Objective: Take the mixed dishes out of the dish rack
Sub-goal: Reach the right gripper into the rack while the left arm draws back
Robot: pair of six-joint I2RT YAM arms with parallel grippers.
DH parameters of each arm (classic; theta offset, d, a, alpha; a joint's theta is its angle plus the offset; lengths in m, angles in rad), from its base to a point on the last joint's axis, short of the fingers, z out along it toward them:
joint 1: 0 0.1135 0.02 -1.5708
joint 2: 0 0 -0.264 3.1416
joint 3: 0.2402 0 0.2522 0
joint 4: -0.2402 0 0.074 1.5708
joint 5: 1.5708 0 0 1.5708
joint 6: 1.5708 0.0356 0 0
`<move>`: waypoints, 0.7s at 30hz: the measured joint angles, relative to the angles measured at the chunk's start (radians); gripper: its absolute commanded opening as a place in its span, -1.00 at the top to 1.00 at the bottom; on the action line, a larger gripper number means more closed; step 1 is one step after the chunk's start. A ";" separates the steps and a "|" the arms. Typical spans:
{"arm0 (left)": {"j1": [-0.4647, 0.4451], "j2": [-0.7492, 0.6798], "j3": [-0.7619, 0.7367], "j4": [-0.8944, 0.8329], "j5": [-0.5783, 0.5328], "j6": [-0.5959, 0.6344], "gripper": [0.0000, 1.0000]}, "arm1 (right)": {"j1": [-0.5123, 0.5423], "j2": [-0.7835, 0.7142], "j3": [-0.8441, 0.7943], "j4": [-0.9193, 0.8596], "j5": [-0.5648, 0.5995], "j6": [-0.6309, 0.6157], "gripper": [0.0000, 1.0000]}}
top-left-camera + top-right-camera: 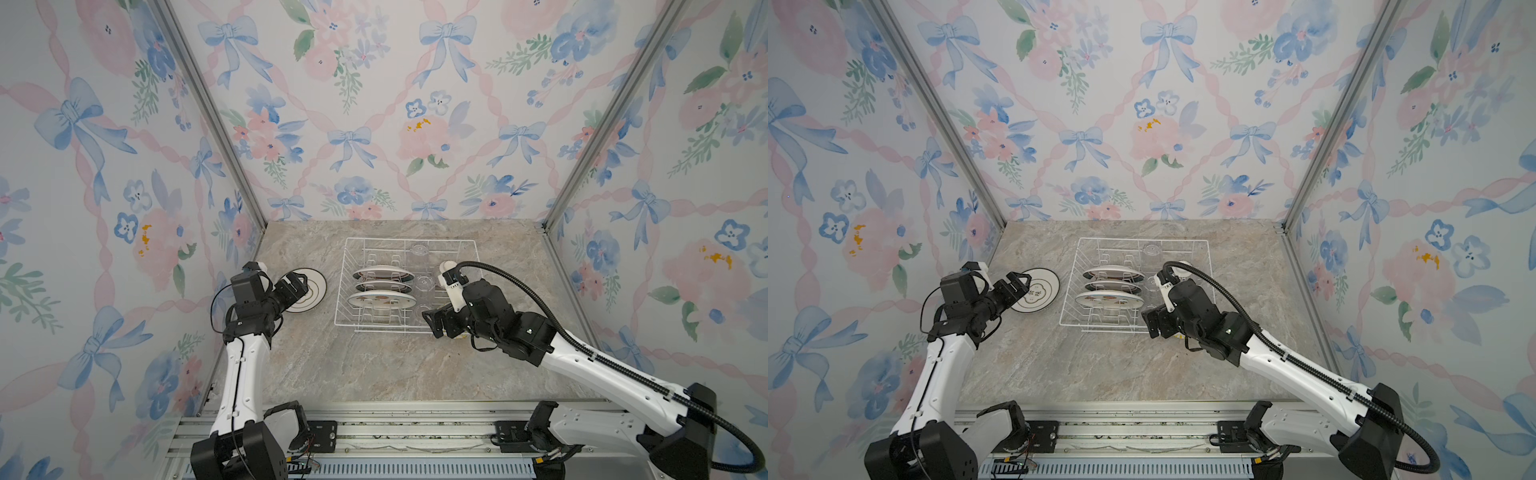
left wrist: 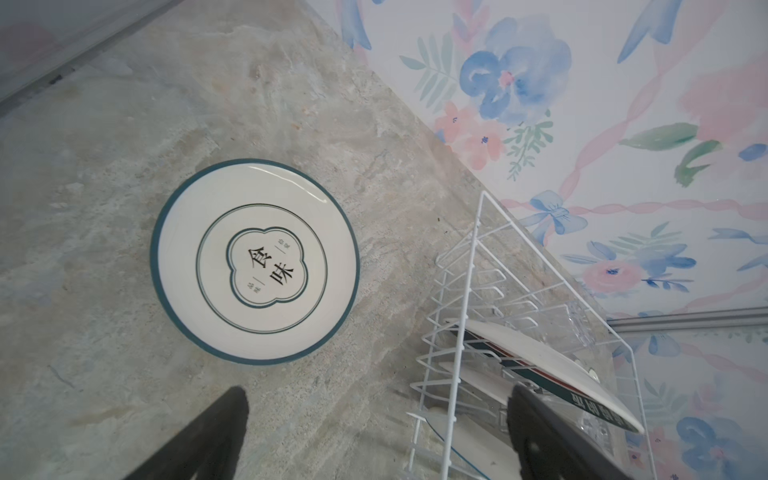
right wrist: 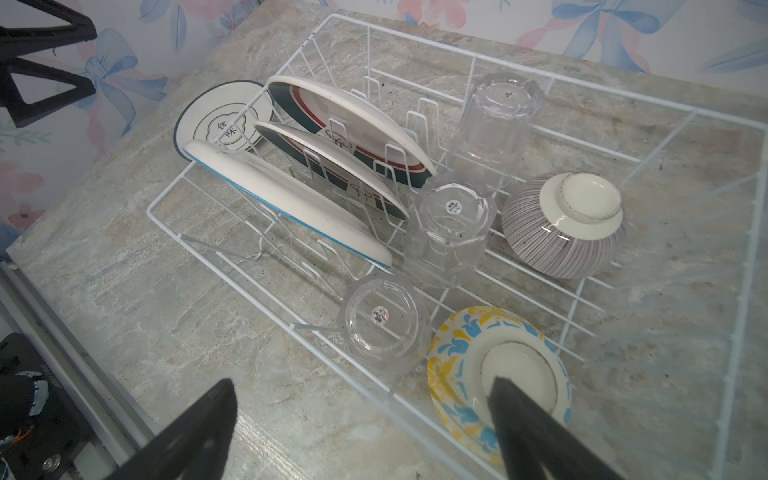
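Observation:
The white wire dish rack (image 1: 411, 240) (image 3: 623, 102) stands at the table's middle. Three plates (image 1: 383, 273) (image 3: 349, 120) lean in its dividers. Beside them, upside down, are three clear glass cups (image 3: 451, 232), a purple-striped bowl (image 3: 561, 226) and a yellow-blue bowl (image 3: 465, 365). A teal-rimmed plate (image 1: 311, 291) (image 2: 254, 262) lies flat on the table left of the rack. My left gripper (image 1: 297, 286) (image 2: 376, 399) hovers open over that plate's left edge, holding nothing. My right gripper (image 1: 434, 322) (image 3: 363, 384) is open and empty above the rack's near right corner, one finger over the yellow-blue bowl.
Flowered walls (image 1: 124, 208) close in the marble table (image 1: 374, 365) on three sides, with metal posts at the back corners. A rail with both arm bases (image 1: 374, 432) runs along the front edge. A black cable (image 1: 540, 307) arcs off the right arm.

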 measured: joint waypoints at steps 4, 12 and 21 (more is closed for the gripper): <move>-0.008 -0.193 -0.098 -0.017 0.037 0.020 -0.96 | 0.014 0.126 0.103 -0.031 -0.033 -0.087 -0.95; -0.008 -0.429 -0.151 -0.051 0.161 0.024 -0.96 | 0.026 0.303 0.251 -0.061 -0.044 -0.194 -0.68; -0.009 -0.491 -0.186 -0.062 0.315 -0.023 -0.96 | 0.026 0.395 0.346 -0.082 -0.085 -0.292 -0.40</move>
